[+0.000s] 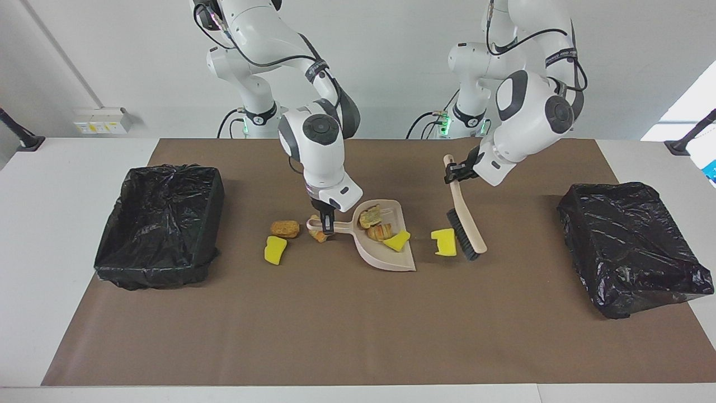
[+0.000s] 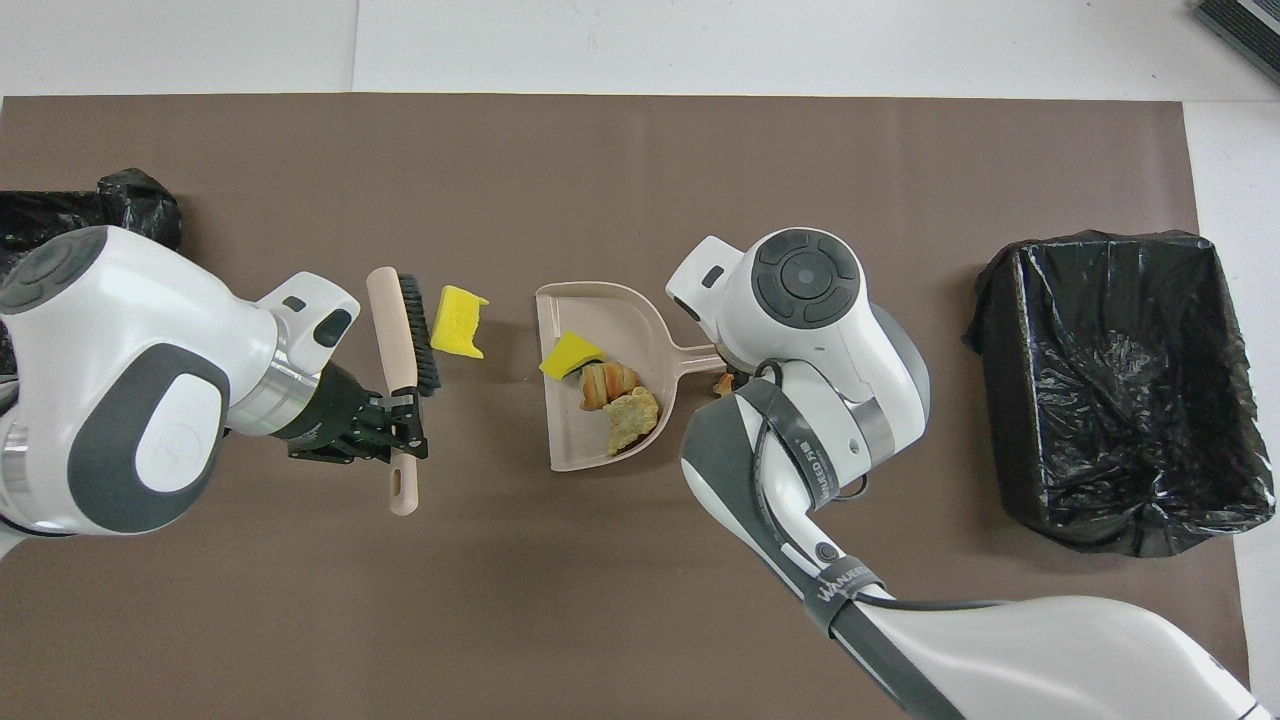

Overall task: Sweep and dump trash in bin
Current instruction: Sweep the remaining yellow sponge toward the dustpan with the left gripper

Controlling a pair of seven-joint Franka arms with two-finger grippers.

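Far left of the facing view: black-lined bin (image 1: 159, 224). Middle: three scraps (image 1: 275, 249) on brown mat, right gripper (image 1: 327, 221) clamped on dustpan (image 1: 386, 254) handle, three scraps inside. Right: left gripper (image 1: 460, 170) clamped on brush (image 1: 467, 224), yellow sponge (image 1: 444, 242) beside bristles; "WANXEED" readable on arm strap (image 2: 845, 590).

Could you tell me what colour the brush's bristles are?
Black, on a beige brush held by the left claw; the facing view shows them best.

In the overhead view, the right arm's wrist (image 2: 805, 290) hides the right gripper, the dustpan handle's end and two scraps that you see only in the facing view: a brown pastry (image 1: 285, 228) and a yellow sponge piece (image 1: 274, 249). The left arm covers most of the bin (image 2: 135, 200) at its table end.
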